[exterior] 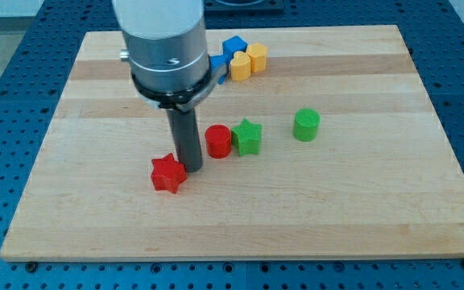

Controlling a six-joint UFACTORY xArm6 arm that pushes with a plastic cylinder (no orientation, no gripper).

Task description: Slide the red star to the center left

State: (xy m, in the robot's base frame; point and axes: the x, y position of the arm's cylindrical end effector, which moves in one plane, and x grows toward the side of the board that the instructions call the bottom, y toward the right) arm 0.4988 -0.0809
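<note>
A: Where's the red star now?

B: Low on the desk, left of middle. My tip stands touching it, or nearly, at the star's two o'clock.

A: Why that side?

B: I judge a push from there drives it toward nine and a little down; centre left lies at nine. The red cylinder and green star sit just beyond the rod at three, apart from the job.

A: And the claw?

B: There's none to see, only the rod, so wide or narrow can't be told.
</note>
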